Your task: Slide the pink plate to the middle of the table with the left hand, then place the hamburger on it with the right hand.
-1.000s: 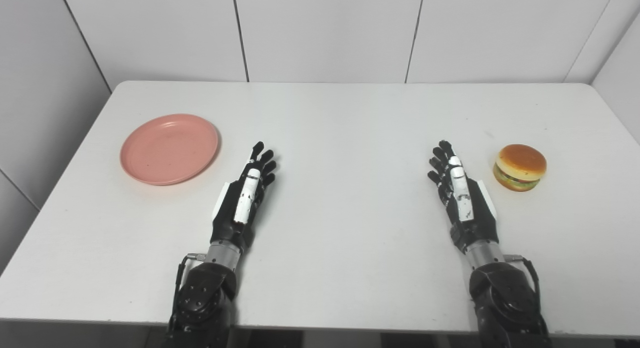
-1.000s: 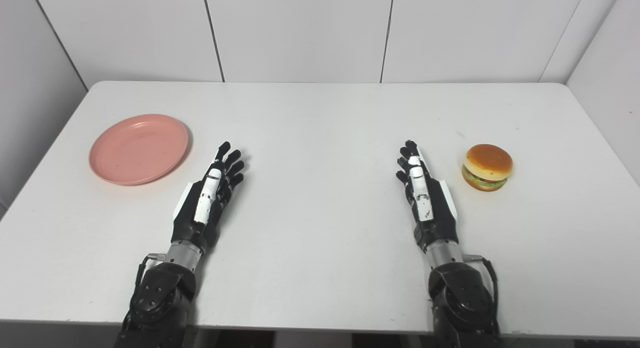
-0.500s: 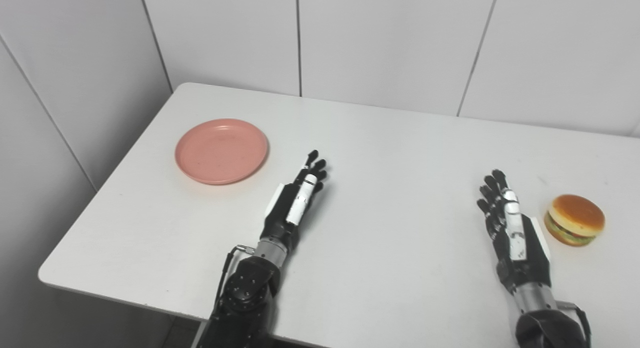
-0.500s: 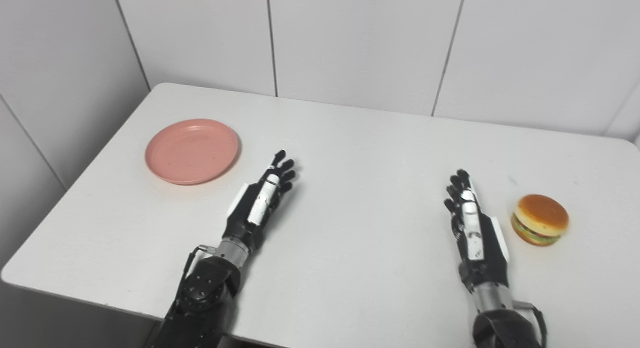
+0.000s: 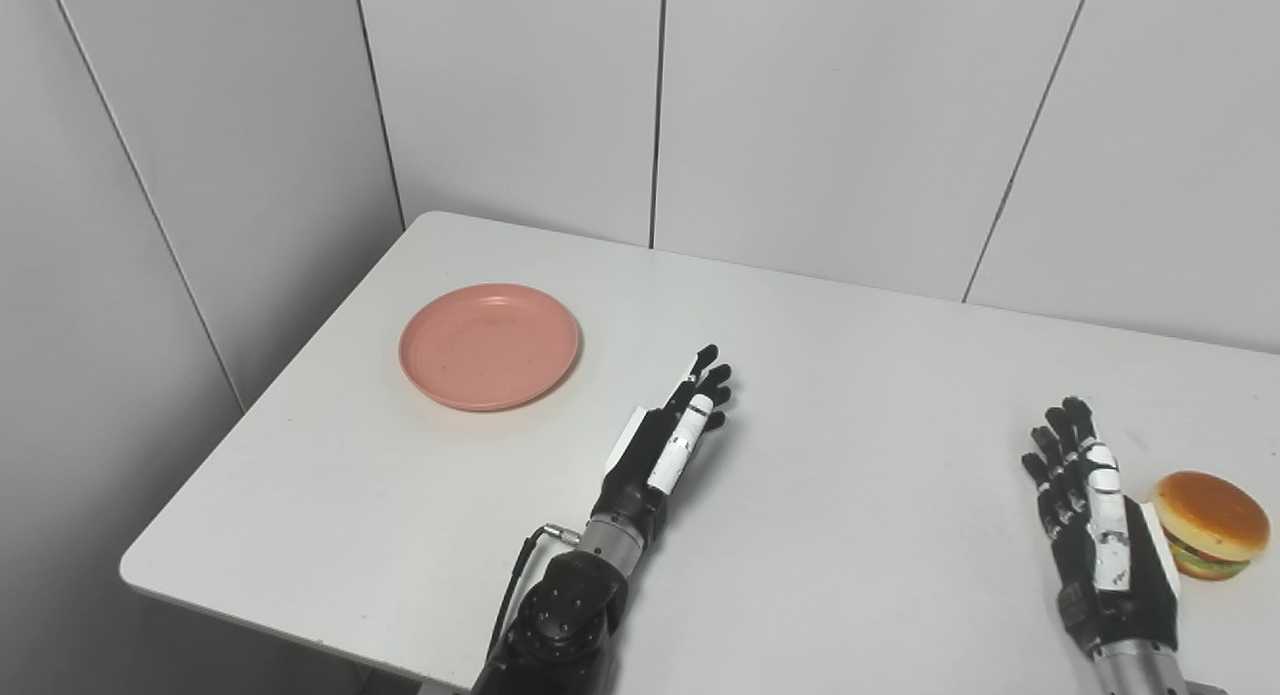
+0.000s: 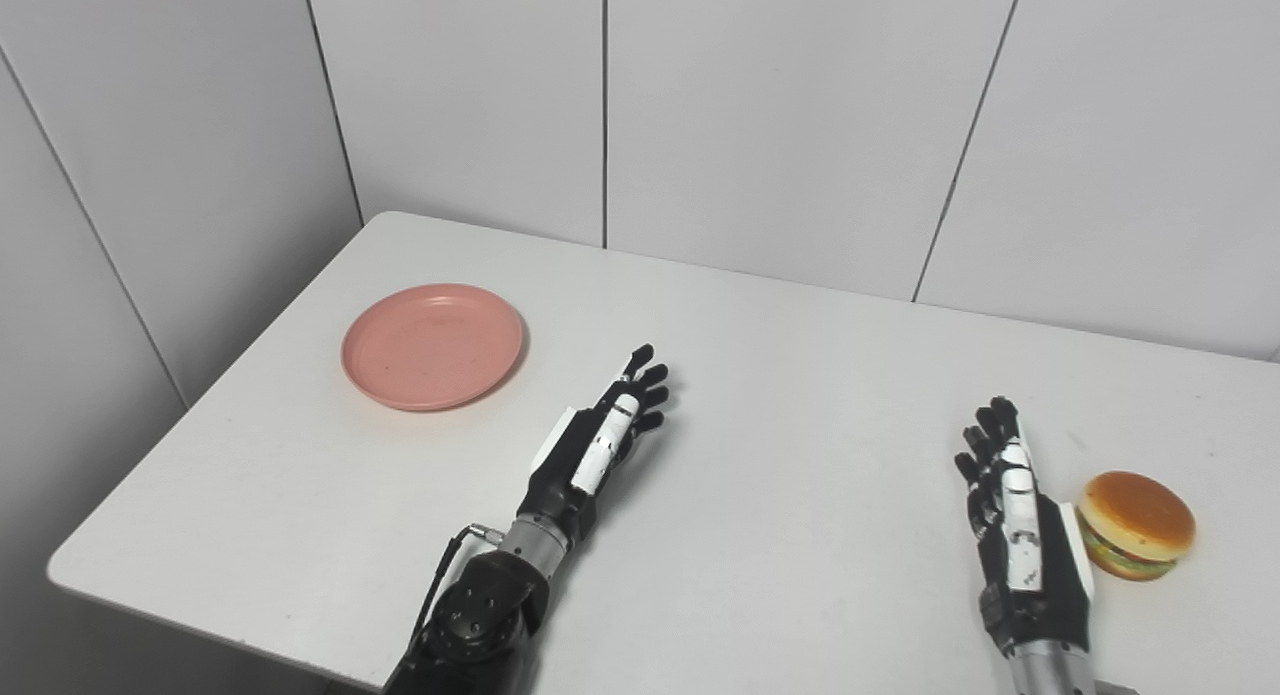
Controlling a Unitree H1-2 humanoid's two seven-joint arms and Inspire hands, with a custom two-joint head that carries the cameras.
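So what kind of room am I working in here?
Likely a lab test cell: a bare white table boxed in by plain white wall panels, with only a pink plate and a hamburger, seemingly a toy.

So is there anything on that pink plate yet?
No. The plate is bare, its whole inner surface showing. The hamburger sits on the table far to the right. What lies beneath the plate is covered.

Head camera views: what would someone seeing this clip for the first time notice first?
The pink plate stands out, empty, near the table's left edge. Next the hamburger at the far right, close beside the open right hand but not held. The open left hand lies between plate and table middle, clear of the plate.
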